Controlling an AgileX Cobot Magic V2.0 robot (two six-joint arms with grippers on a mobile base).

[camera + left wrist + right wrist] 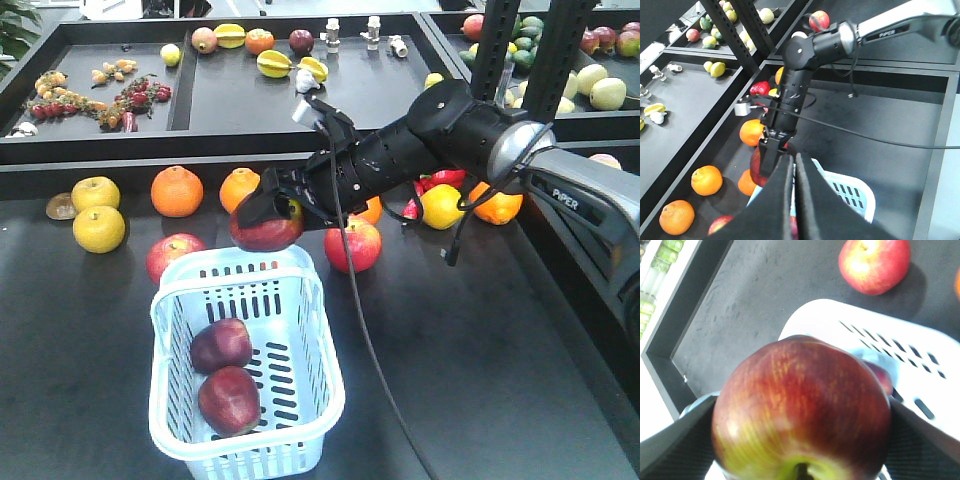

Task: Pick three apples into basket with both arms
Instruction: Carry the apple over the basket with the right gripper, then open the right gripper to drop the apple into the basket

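Right arm [470,135]: stretched across the table; "PIPER" is read in white on the silver link, also seen from the left wrist view.
Basket [330,372]: set on the dark table [480,360], two apples [222,345] already lying inside.
Right gripper [268,213]: fingers clamped on the third apple [265,228], held above the far rim.
Left gripper [794,200]: fingers pressed together, nothing held, held high, away from the basket.
Risk, rim: if release comes now, the apple is likely struck on the rim and rolled out towards the loose pink apple [352,244].
Risk, drop: bruising of the fruit below is judged possible.
Risk, cable [350,290]: snagging on the rim is possible.
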